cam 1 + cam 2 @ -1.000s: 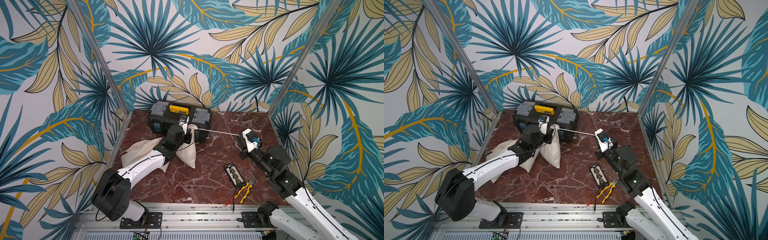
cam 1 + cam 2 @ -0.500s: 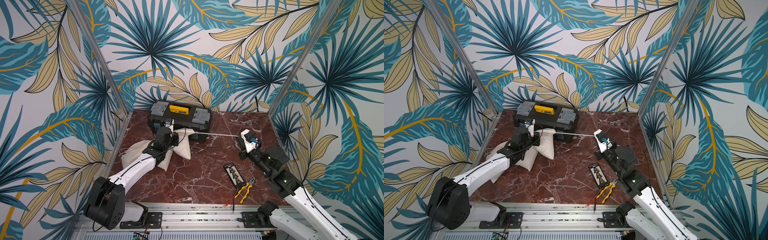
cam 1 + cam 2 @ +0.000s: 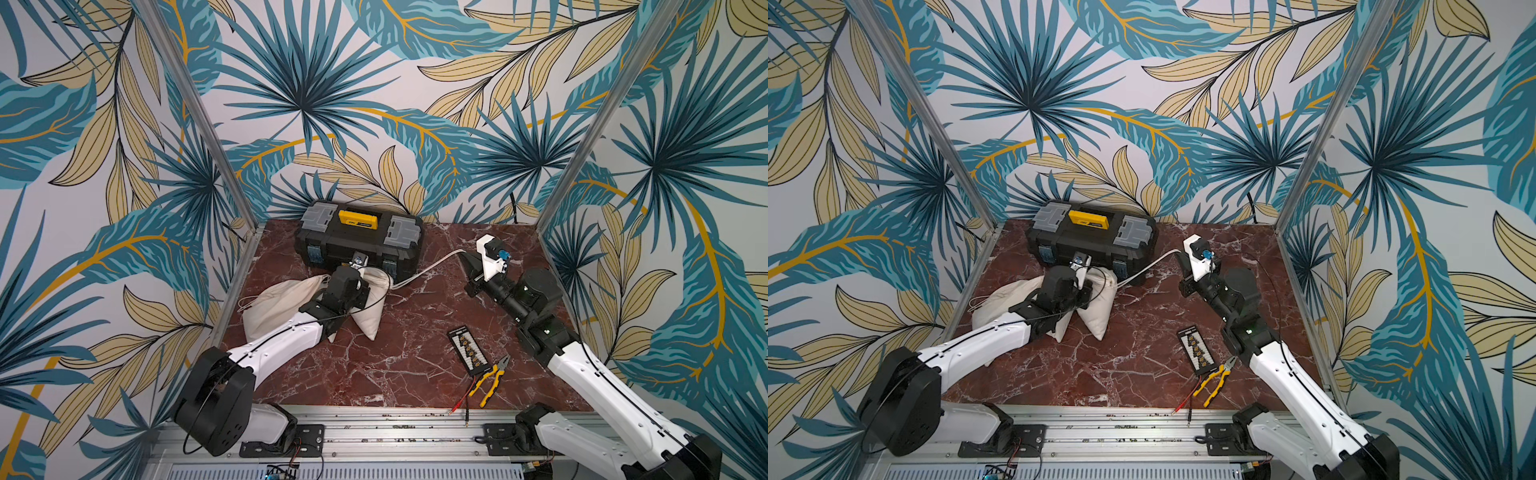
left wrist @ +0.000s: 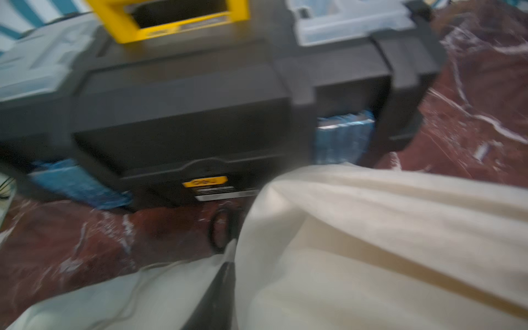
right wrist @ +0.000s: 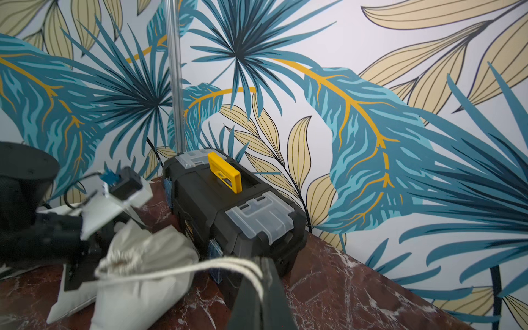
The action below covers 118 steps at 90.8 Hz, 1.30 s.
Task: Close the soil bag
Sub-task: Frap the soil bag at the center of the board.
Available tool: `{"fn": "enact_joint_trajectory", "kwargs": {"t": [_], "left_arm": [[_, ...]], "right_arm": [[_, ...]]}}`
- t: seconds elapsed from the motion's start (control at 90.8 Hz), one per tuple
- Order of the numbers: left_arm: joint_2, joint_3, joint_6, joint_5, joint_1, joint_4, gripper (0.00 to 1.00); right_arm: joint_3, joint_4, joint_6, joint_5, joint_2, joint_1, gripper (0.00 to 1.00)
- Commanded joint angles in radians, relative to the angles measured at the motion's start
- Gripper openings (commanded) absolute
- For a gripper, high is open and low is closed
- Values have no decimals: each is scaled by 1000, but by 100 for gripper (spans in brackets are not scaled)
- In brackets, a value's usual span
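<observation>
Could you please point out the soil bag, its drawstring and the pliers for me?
soil bag (image 3: 371,309), in a top view, on the cream fabric below its neck.
drawstring (image 3: 430,267), in a top view, on its middle stretch.
pliers (image 3: 495,372), in a top view, on the yellow grips near the pivot.

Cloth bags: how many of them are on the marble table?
2. One cloth bag lies partly under the left arm. The second bag lies in front of the toolbox, its drawstring running to the right gripper. No other shows; the arm could hide one.
</observation>
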Motion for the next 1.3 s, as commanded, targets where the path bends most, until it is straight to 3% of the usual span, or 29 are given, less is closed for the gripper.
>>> {"fn": "enact_joint_trajectory", "kwargs": {"t": [0.0, 0.132, 0.33, 0.463, 0.573, 0.628, 0.771, 0.87, 1.101, 1.288], "left_arm": [[-2, 66, 100, 63, -75, 112, 53], [5, 101, 209, 148, -181, 191, 64], [39, 157, 259, 304, -243, 254, 74], [123, 239, 243, 271, -254, 264, 73], [201, 299, 233, 263, -254, 277, 63], [242, 325, 229, 213, -254, 284, 52], [301, 321, 183, 73, -223, 289, 14], [303, 268, 148, 12, -192, 277, 3], [304, 193, 103, -212, -126, 86, 0], [316, 186, 32, -404, -75, -82, 18]], "right_arm": [[32, 42, 34, -102, -6, -2, 0], [35, 18, 33, -119, -22, -1, 0], [37, 1, 26, -99, -42, -1, 0], [44, -8, 32, -95, -61, -1, 0], [45, -20, 34, -80, -85, 0, 0], [48, -38, 27, -63, -106, -1, 0], [53, -115, -5, 21, -175, -2, 0], [51, -140, -30, 128, -233, -2, 0], [37, -128, -59, 351, -360, -2, 0], [18, -97, -71, 435, -416, -2, 0]]}}
